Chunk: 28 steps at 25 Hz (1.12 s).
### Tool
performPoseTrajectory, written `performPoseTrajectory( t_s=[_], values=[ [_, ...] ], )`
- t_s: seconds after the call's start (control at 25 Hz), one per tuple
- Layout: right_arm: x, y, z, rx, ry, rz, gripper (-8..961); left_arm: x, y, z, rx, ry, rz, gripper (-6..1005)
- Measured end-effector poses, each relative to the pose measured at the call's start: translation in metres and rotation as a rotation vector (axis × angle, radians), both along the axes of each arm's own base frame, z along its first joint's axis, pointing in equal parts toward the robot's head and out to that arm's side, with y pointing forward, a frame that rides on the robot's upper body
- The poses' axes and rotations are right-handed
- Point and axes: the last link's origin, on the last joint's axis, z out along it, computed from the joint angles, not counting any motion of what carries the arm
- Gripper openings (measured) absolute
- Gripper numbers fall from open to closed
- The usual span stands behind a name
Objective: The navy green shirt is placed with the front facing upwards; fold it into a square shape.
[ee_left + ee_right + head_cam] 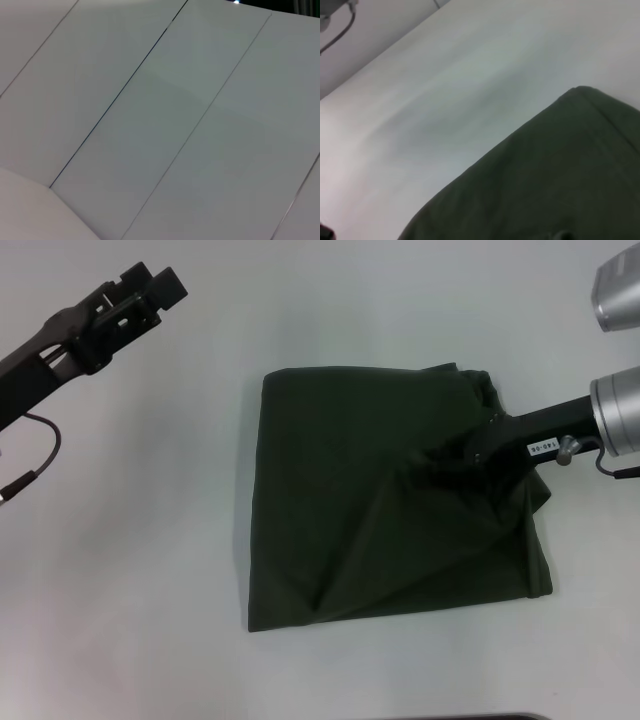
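Note:
The navy green shirt lies folded into a rough rectangle in the middle of the white table, with plain dark cloth facing up. My right gripper reaches in from the right over the shirt's right half and is closing on a pinch of cloth. Creases run from that pinch down toward the shirt's near edge. In the right wrist view, a corner of the shirt lies on the white top. My left gripper hangs at the far left, well away from the shirt.
A thin cable loops under the left arm. A dark strip shows at the table's near edge. The left wrist view holds only white panels with thin seams.

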Motion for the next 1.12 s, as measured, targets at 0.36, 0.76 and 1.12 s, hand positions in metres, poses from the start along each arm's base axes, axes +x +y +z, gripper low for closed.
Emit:
performPoseTrajectory(
  t_s=[0.36, 0.76, 1.12],
  values=[
    [0.003, -0.009, 0.007, -0.039, 0.018, 0.033, 106, 0.0, 0.0, 0.001, 0.006, -0.002, 0.002, 905],
    [0.002, -0.025, 0.009, -0.123, 0.042, 0.092, 34, -0.002, 0.0, 0.002, 0.016, -0.006, 0.011, 905],
    [0.008, -0.044, 0.008, -0.183, 0.072, 0.096, 41, -0.003, 0.001, 0.004, 0.025, -0.01, 0.017, 904]
  ],
)
